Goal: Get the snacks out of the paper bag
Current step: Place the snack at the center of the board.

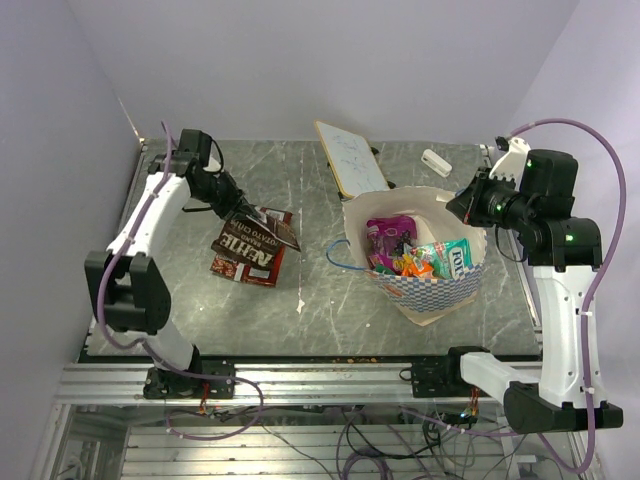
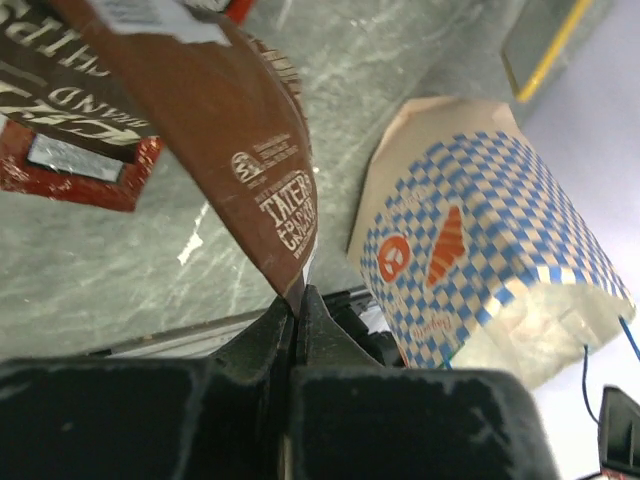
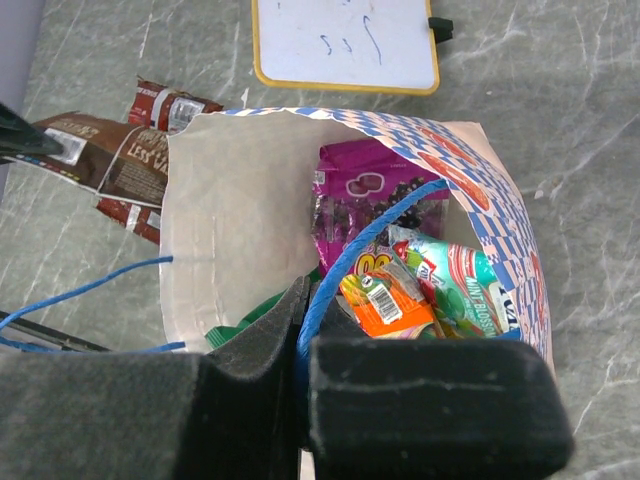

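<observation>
Left fingers (image 2: 297, 306) pinch a brown packet (image 2: 230, 130) by its corner over a red packet (image 1: 243, 262) on the desk (image 1: 300, 190); right fingers (image 3: 305, 300) clamp the blue handle (image 3: 370, 235) of the bag (image 1: 440, 292), which stands mid-desk holding snacks (image 1: 400, 250).

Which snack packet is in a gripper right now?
The brown packet, pinched by the left gripper; the others lie on the table or inside the paper bag.

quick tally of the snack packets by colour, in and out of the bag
brown packet, out of the paper bag: 1 (in the left gripper)
red packet, out of the paper bag: 1 (on the table)
magenta packet: 1
orange packet: 1
teal packet: 1
green packet, edge only: 1
total: 6 visible; the bag may hide more
</observation>
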`<action>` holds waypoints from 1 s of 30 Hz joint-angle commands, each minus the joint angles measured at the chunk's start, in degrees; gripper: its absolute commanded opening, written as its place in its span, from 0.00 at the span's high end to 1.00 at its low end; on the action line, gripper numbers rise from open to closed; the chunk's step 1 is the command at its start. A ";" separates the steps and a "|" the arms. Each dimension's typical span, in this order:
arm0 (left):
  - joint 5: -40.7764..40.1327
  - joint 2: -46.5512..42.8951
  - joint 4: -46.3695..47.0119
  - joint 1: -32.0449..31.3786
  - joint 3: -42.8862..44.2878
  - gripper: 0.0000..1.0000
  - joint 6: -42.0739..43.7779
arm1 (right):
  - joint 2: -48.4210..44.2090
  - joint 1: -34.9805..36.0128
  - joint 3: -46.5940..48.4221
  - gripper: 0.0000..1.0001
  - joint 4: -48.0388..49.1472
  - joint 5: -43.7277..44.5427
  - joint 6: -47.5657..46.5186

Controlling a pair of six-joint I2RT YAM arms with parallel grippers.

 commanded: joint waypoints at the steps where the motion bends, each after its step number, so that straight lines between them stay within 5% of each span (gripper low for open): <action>1: -2.25 4.12 2.84 2.22 2.81 0.93 3.18 | 0.31 0.41 1.82 1.00 0.50 0.51 -0.75; 6: -0.15 7.98 9.60 2.44 1.09 0.92 0.79 | 0.10 0.34 1.70 1.00 0.30 1.77 -1.08; 8: -0.31 10.04 11.09 2.59 3.12 0.84 0.34 | 0.26 0.41 1.68 1.00 0.33 1.71 -1.14; 10: -0.76 12.19 13.36 3.12 5.42 0.68 -0.04 | 0.38 0.40 1.30 1.00 0.60 1.72 -1.04; 13: -1.61 14.87 14.16 4.42 8.21 0.22 0.97 | 0.94 0.41 1.22 1.00 0.88 0.47 -0.93; 15: -3.71 14.20 12.87 4.73 10.00 0.05 3.36 | 1.31 0.37 1.46 1.00 0.90 -0.03 -0.88; 20: -12.48 3.79 9.46 5.07 2.99 0.00 6.81 | 0.71 0.39 0.47 1.00 1.03 0.13 -0.87; 25: -5.30 -6.81 22.27 5.43 -12.93 0.01 -1.80 | 1.27 0.41 0.20 1.00 2.00 -1.01 -0.53; 30: 0.01 -5.10 34.23 4.90 -15.89 0.00 -7.01 | 2.36 0.73 0.89 1.00 2.83 -2.48 -0.13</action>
